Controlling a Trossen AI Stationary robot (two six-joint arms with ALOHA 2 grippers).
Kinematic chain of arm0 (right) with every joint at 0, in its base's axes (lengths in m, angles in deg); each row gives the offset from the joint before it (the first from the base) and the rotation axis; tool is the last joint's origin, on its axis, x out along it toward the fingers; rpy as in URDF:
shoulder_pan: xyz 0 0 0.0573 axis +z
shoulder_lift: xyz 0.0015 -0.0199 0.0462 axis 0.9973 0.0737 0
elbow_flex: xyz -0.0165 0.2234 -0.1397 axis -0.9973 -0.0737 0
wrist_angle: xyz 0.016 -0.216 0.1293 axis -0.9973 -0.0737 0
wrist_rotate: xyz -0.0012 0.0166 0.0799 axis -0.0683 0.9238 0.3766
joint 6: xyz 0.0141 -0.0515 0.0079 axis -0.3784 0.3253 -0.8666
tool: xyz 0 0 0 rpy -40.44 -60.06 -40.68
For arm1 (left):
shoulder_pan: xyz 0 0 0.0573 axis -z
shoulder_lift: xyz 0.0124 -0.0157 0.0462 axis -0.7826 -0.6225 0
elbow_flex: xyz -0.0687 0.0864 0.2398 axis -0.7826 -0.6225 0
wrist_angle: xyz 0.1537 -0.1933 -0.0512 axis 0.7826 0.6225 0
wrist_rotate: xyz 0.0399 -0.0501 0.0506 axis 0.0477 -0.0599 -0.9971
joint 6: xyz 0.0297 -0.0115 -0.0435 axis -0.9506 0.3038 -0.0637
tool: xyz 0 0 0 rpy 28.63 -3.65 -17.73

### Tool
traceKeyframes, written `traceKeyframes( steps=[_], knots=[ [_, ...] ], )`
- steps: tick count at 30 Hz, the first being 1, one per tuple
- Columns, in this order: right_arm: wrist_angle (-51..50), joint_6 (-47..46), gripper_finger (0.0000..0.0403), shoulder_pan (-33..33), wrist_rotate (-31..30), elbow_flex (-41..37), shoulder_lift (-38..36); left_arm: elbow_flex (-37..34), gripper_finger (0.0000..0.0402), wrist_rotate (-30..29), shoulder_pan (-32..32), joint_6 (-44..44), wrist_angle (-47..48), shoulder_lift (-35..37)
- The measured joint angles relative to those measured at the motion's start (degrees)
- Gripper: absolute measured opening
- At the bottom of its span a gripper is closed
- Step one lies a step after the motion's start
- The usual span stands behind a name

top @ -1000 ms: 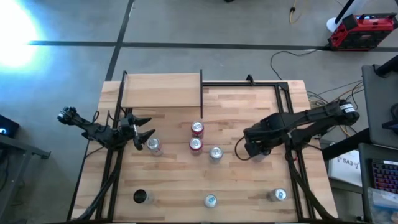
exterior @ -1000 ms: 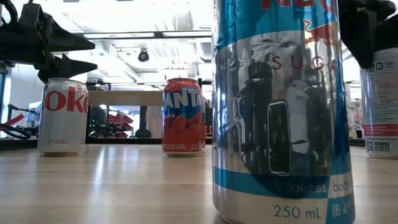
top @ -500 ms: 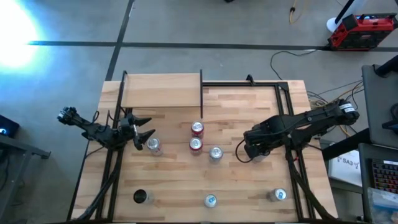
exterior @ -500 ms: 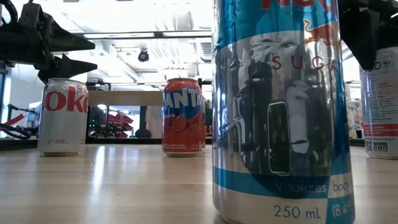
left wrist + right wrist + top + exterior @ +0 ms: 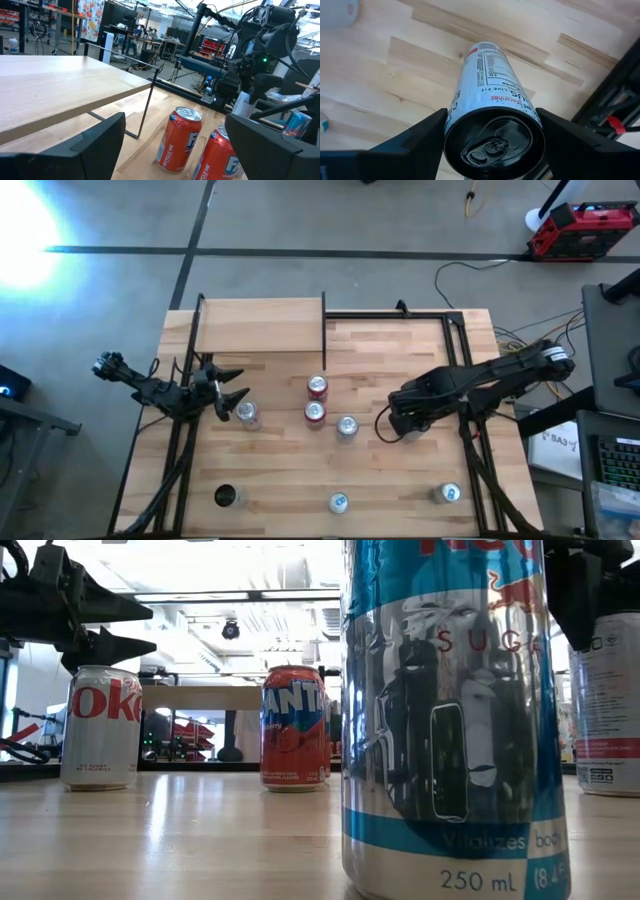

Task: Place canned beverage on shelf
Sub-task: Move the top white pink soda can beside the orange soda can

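The white can (image 5: 492,100) stands upright on the tabletop (image 5: 420,480), right of centre and well in from the right edge. In the right wrist view its black lid sits directly between the right gripper (image 5: 492,131) fingers, one dark finger hard against each flank near the rim. Judged: the jaws are closing on it, or have just seated; it is not lifted.

Handling, as a judgement: a slim, tall aluminium can with a smooth printed wall, likely slippery, easily dented if empty, and prone to toppling. The hold is best taken across the cylinder below the rim, square to its axis.

The left gripper (image 5: 235,397) waits near the left edge with jaws apart, empty, just beside a silver can (image 5: 247,413).

Two red cans (image 5: 316,388) stand mid-table, with another can (image 5: 346,426) near them. Three more stand along the front edge.

The shelf (image 5: 260,326), a pale board on a black frame, occupies the far left corner, bare, well apart from the white can.
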Motion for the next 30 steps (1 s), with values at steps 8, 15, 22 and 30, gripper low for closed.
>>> traceKeyframes(
  steps=[8, 15, 22, 30],
  knots=[
    [-1.16, 7.43, 0.0271, -1.3, -2.89, 7.31, 7.8, 0.0, 0.0327, 0.0, 0.0, 0.0, 0.0, 0.0],
    [-2.02, 14.05, 0.0271, -4.01, -3.39, 15.15, 15.38, 0.0, 0.0327, 0.02, -0.02, 0.0, 0.0, 0.0],
    [-3.46, 18.61, 0.0271, -7.2, -2.99, 23.47, 22.56, 0.0, 0.0327, 0.0, 0.0, 0.0, 0.0, 0.0],
    [-4.21, 21.6, 0.0271, -11.54, -3.21, 30.13, 27.56, 0.0, 0.0327, 0.0, 0.0, 0.0, 0.0, 0.0]
  ],
)
